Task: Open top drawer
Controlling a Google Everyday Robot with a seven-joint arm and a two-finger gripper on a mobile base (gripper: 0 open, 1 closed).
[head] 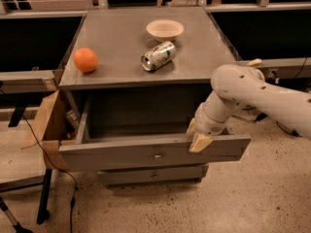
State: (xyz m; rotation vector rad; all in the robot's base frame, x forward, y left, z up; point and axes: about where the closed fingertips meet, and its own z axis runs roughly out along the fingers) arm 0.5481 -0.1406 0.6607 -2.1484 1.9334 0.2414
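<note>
The top drawer (121, 152) is a wide grey drawer with a small brass knob (157, 155) at its centre. It stands pulled out from the grey cabinet (126, 47), and its deep grey inside shows. My gripper (198, 136) sits at the drawer front's upper edge, right of the knob, with a cream fingertip (200, 142) hanging over the front panel. My white arm (257, 96) comes in from the right.
On the cabinet top lie an orange (85, 59), a tipped drink can (158, 55) and a cream bowl (165, 29). A shorter drawer front (153, 174) sits below. A cardboard box (46, 123) and a cable (48, 159) are at the left. Dark benches stand on both sides.
</note>
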